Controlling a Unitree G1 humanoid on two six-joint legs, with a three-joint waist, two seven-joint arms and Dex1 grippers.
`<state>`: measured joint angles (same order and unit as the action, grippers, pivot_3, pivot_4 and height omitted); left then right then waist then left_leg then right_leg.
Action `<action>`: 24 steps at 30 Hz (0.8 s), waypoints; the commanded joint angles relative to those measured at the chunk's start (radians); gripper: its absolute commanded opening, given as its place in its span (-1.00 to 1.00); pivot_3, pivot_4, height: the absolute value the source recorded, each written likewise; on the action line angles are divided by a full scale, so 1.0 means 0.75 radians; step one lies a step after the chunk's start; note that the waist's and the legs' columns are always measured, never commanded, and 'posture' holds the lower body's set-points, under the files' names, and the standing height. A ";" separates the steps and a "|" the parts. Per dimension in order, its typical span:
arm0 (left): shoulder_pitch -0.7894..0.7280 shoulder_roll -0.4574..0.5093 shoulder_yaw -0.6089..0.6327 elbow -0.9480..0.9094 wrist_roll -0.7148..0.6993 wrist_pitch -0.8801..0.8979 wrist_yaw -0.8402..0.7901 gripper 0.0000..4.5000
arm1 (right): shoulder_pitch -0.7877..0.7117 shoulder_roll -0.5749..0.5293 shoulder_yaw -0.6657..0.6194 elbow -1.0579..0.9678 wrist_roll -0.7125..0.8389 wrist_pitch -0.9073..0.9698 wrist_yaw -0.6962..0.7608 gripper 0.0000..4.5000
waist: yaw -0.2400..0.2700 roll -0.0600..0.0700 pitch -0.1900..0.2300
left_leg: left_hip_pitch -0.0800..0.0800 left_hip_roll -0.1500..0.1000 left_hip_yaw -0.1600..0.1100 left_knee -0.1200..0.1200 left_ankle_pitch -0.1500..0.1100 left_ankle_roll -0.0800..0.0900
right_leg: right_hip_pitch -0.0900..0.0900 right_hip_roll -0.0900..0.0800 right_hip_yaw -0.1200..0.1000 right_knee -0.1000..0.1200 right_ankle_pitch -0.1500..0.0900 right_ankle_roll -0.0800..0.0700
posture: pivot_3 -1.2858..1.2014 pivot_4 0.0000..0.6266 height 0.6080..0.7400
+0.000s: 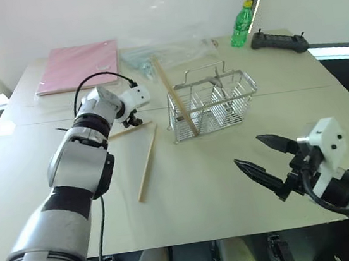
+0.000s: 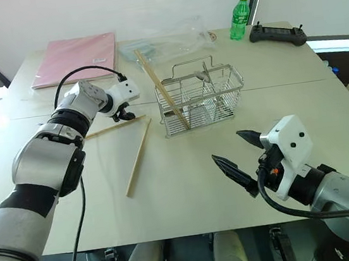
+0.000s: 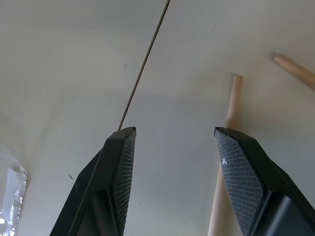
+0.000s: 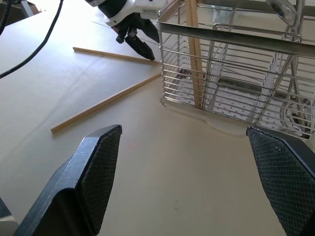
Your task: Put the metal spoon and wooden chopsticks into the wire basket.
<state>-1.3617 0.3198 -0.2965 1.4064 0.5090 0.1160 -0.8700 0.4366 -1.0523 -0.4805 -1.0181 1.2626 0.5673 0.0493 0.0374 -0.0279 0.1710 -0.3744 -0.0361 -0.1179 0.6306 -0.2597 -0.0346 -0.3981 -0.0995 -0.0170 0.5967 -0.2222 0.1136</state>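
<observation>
A wide, pale table (image 1: 233, 193) carries everything. At its far left lies a flat pink folder (image 1: 79, 66), with crumpled clear plastic (image 1: 171, 51) beside it, and a green bottle (image 1: 242, 25) and a black controller (image 1: 279, 42) at the far right.

Near the table's middle stands the wire basket (image 1: 212, 103), upright. Two of the wooden chopsticks (image 1: 175, 102) already lean inside its left end, rising well above the rim. The metal spoon (image 2: 204, 74) appears to stand in a compartment near the basket's handle, its bowl upward, though this is hard to confirm.

Two more chopsticks lie flat on the table left of the basket: one loose chopstick (image 1: 147, 164) runs diagonally toward the robot, and a second chopstick (image 1: 130, 130) lies nearly crosswise, their far ends close together near the basket.

The left claw (image 1: 133, 119) points down at the table right where these two sticks nearly meet. Its fingers are partly open and hold nothing; one stick's end lies just inside one fingertip. The right claw (image 1: 260, 155) hovers nearer the robot, spread wide and empty.

The step in hand looks like picking up a loose chopstick. To do it well, the left claw should centre over one stick only, settle low so both pads straddle it, then close firmly, avoiding the neighbouring stick.
</observation>
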 commanded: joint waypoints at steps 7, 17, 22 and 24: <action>0.003 0.004 -0.020 -0.018 0.031 -0.031 0.018 0.18 | 0.004 -0.030 0.007 -0.039 0.016 -0.081 -0.040 0.86 | 0.001 0.000 0.000 | 0.000 0.000 0.000 0.000 0.000 0.000 | 0.000 0.000 0.000 0.000 0.000 0.000 | 0.03 -0.52 0.72; 0.031 0.001 -0.024 -0.016 0.054 -0.054 0.041 0.18 | 0.004 -0.052 -0.031 -0.039 0.052 -0.095 -0.066 0.86 | 0.001 0.000 -0.001 | 0.002 0.000 0.000 0.001 0.000 0.000 | 0.002 0.000 0.000 0.000 0.000 0.000 | 0.03 -0.52 0.72; 0.031 0.004 -0.014 -0.017 0.045 -0.058 0.027 -0.38 | -0.006 -0.056 -0.037 -0.039 0.059 -0.091 -0.074 0.86 | 0.001 0.000 -0.001 | 0.002 0.000 0.000 0.001 0.000 0.000 | 0.002 0.000 0.000 0.000 0.000 0.000 | 0.03 -0.52 0.72; 0.031 0.005 -0.015 -0.017 0.047 -0.058 0.036 -0.85 | -0.008 -0.056 -0.038 -0.039 0.060 -0.089 -0.076 0.86 | 0.001 0.000 -0.001 | 0.002 0.000 0.000 0.001 0.000 0.000 | 0.002 0.000 0.000 0.000 0.000 0.000 | 0.03 -0.52 0.72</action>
<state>-1.3336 0.3161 -0.3023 1.4049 0.5375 0.0761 -0.8473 0.4382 -1.0847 -0.4796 -1.0181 1.3006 0.5176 -0.0037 0.0380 -0.0278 0.1707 -0.3732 -0.0360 -0.1179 0.6314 -0.2597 -0.0346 -0.3964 -0.0995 -0.0168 0.5968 -0.2218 0.1132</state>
